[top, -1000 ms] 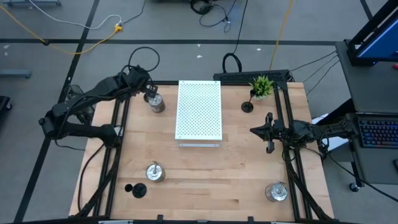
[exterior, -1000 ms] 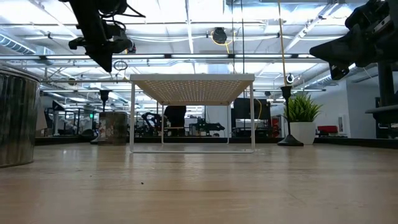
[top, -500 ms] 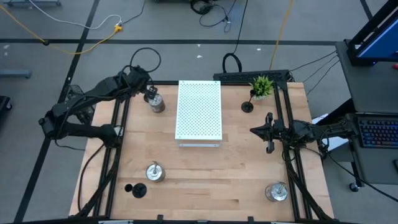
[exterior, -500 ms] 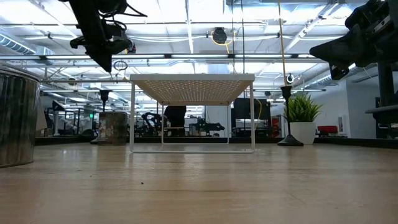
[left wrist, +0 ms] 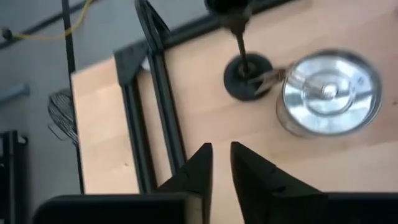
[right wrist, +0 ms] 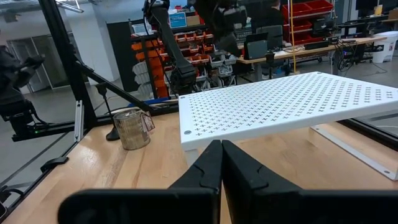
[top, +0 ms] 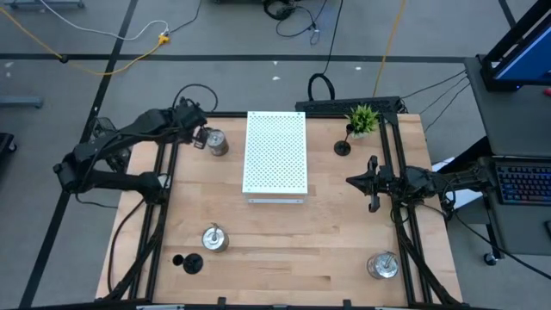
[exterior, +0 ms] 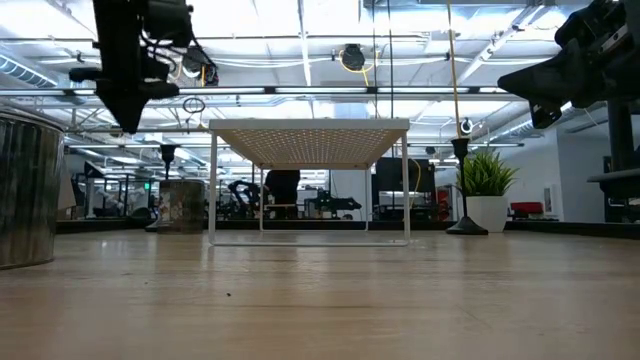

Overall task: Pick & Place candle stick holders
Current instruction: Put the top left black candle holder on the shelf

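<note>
A silver lidded canister stands at the table's far left, with a black holder (left wrist: 246, 76) upright beside it; the silver one also shows in the left wrist view (left wrist: 329, 93). My left gripper (top: 195, 133) hovers just left of them, fingers pointing down, open only by a narrow gap (left wrist: 221, 152) and empty. My right gripper (top: 351, 181) waits shut and empty (right wrist: 221, 144) right of the white board. More of both kinds stand elsewhere: a silver one (top: 214, 238) and a black one (top: 191, 263) near left, a silver one (top: 382, 265) near right, a black one (top: 343, 146) far right.
The white perforated board (top: 275, 153) stands on legs at the table's far middle. A small green potted plant (top: 362, 119) sits at the far right next to a black holder. Black frame rails (top: 164, 198) run along both sides. Bare wood lies across the table's middle (top: 293, 241).
My left gripper has come down and toward the table's near side, by the silver canister at the far left, and now hangs more upright. The canister and the black holder there stand where they were.
</note>
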You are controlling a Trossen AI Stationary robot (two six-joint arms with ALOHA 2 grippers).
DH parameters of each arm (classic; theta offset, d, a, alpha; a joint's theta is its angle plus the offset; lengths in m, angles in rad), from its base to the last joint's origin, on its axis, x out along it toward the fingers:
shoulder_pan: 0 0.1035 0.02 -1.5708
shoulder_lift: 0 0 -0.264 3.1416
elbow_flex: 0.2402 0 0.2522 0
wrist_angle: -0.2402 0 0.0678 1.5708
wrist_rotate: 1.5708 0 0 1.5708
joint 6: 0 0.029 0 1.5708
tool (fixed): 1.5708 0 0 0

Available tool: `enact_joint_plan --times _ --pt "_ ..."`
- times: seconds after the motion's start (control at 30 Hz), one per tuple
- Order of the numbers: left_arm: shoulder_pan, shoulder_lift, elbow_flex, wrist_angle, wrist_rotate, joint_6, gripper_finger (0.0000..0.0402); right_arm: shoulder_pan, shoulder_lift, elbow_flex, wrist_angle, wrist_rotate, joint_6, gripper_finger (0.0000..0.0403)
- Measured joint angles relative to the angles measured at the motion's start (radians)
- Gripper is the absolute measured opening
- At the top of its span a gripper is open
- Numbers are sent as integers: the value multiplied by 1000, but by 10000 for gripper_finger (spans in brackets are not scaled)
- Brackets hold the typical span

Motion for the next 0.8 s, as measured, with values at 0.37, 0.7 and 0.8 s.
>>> enact_joint_plan --times 0.37,0.7,0.8 --pt "0 0 -248 269 5 -34 188 0 0 0 0 0 0 0" --pt "27 0 -308 406 -26 38 252 0 0 0 0 0 0 0" --pt "48 0 -308 473 -9 79 261 0 0 0 0 0 0 0"
